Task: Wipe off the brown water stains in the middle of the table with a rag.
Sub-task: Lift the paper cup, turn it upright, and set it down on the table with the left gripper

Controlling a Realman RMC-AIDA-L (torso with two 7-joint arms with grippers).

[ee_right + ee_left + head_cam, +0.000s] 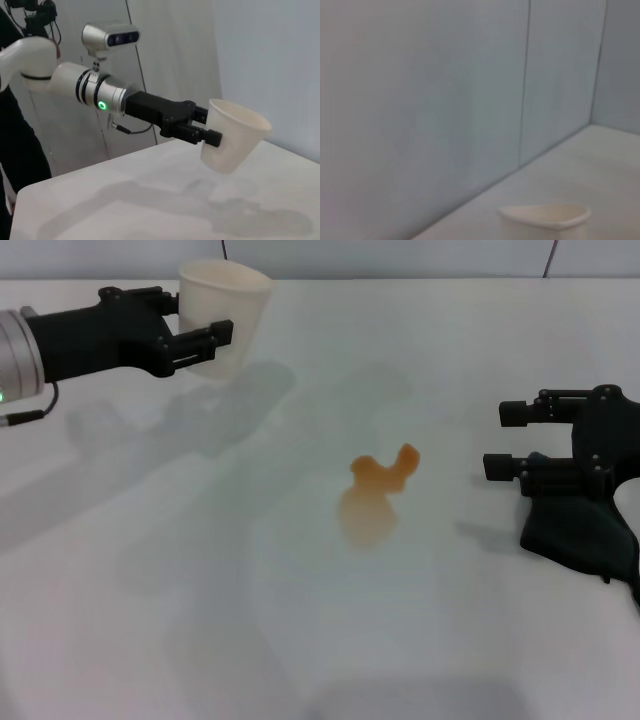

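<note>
- The right gripper (503,440) is raised above the right side of the table (200,620), with its two fingers (516,412) spread apart and nothing between them; they point toward the middle of the table.
- The rag (575,530), a lumpy black cloth, lies on the table below this gripper's body and near the right edge of the head view. If the gripper body touches it, I cannot tell.
- The brown water stains (378,490) are in the middle of the table, well apart from the rag, with a darker forked part farther from the robot and a paler oval part nearer to it.
- The left gripper (203,333) is raised above the far left of the table and is clamped on a white paper cup (228,315), which is held tilted in the air.
</note>
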